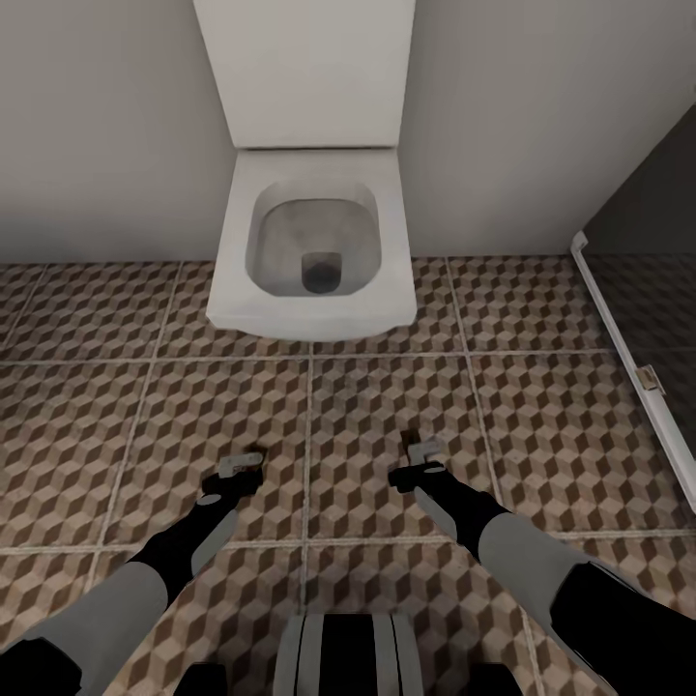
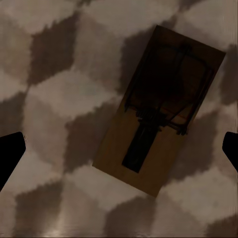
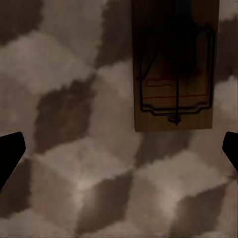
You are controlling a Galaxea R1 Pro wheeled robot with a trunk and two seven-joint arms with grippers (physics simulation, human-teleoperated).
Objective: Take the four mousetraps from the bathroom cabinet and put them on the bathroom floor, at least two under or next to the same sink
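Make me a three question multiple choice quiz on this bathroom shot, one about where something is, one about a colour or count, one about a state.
1. Where does the mousetrap seen by the left wrist camera lie?
A. in the toilet bowl
B. flat on the patterned floor tiles
C. on a shelf

2. What colour is the toilet?
A. white
B. black
C. orange-brown

3. How do the fingers of the left gripper stand?
A. clamped on a trap
B. spread wide with only floor and a trap between them
C. pressed shut on nothing

Answers:
1. B, the wooden trap rests flat on the cube-pattern bathroom floor.
2. A, bowl and cistern are white against the grey wall.
3. B, in the left wrist view the dark fingertips sit at opposite edges, apart from the trap.
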